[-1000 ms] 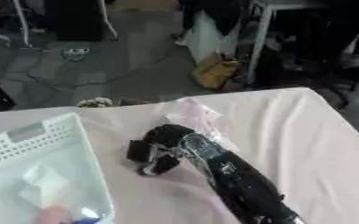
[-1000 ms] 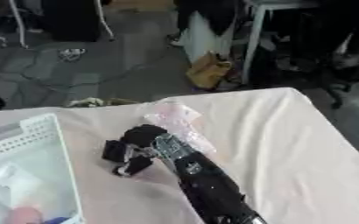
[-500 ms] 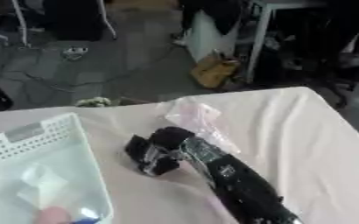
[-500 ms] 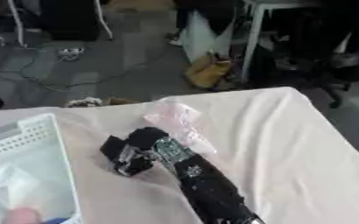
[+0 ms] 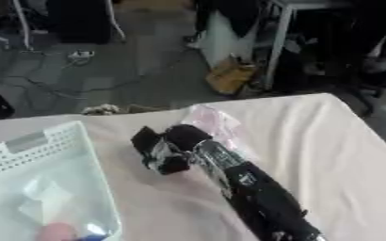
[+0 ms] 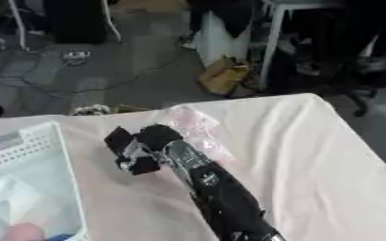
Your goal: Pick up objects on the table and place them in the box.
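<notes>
The robot's right arm (image 5: 258, 197) enters from the lower right and reaches diagonally across a table covered in a pale pink cloth (image 5: 336, 141). Its right hand (image 5: 165, 146) is a black mass with silvery parts, fingers curled inward toward the left; whether they actually close on anything cannot be told from either view. Just behind the hand, and touching or partly under its wrist, lies a crinkled clear plastic packet with a pinkish tint (image 6: 193, 126), resting on the cloth near the table's far edge. At the left stands a white box with perforated walls (image 5: 31, 150), its near corner close to the hand but apart from it. Inside the box lies a flat, pale, translucent wrapped item (image 5: 44, 200), and near the box's lower edge a rounded pinkish shape with a bit of blue beside it (image 5: 60, 233) shows, too blurred to identify. The left hand is not visible in either view. Beyond the table's far edge are a dark floor with cables (image 5: 81, 56), a yellowish bag (image 5: 229, 75) leaning by a white table leg, and dark furniture.
</notes>
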Action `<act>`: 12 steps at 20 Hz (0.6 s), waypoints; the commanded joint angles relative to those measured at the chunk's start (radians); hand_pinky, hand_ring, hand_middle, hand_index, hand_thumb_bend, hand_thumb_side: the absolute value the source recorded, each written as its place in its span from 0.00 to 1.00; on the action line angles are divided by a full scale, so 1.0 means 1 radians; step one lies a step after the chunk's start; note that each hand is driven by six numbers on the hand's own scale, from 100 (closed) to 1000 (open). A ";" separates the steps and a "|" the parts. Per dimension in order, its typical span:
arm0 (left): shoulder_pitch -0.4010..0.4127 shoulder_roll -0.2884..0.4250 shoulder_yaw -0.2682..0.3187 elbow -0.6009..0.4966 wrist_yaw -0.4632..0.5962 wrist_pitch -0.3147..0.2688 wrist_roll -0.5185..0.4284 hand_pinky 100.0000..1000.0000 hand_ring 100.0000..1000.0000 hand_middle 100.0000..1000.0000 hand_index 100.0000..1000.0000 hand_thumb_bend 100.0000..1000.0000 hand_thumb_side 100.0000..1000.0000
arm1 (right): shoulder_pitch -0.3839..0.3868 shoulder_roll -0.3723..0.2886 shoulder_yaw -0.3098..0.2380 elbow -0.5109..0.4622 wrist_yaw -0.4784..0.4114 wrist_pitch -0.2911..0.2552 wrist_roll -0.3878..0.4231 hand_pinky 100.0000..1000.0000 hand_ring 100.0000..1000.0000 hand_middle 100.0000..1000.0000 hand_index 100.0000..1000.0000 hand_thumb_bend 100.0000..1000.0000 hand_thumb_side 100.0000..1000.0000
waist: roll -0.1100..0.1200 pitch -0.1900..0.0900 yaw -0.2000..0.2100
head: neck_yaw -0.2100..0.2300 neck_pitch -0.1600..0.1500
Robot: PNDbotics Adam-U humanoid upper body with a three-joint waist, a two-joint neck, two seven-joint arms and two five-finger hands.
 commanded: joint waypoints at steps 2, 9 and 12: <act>-0.019 0.004 0.005 -0.013 0.001 -0.002 -0.005 0.82 0.92 0.77 0.82 0.00 0.76 | -0.016 -0.011 0.023 -0.035 -0.048 0.032 -0.063 0.84 0.78 0.35 0.52 0.00 0.94 | 0.006 -0.013 0.000 | 0.003 0.000; -0.017 0.002 0.005 -0.013 0.002 -0.001 -0.011 0.82 0.92 0.77 0.82 0.00 0.75 | -0.014 -0.007 0.042 -0.042 -0.110 0.041 -0.167 0.83 0.76 0.31 0.48 0.00 0.88 | 0.009 -0.028 -0.004 | 0.008 0.001; -0.014 0.003 0.005 -0.013 0.003 0.000 -0.012 0.82 0.92 0.77 0.82 0.00 0.76 | -0.013 -0.004 0.065 -0.043 -0.122 0.027 -0.212 0.83 0.76 0.31 0.48 0.00 0.88 | 0.007 -0.037 -0.007 | 0.012 0.010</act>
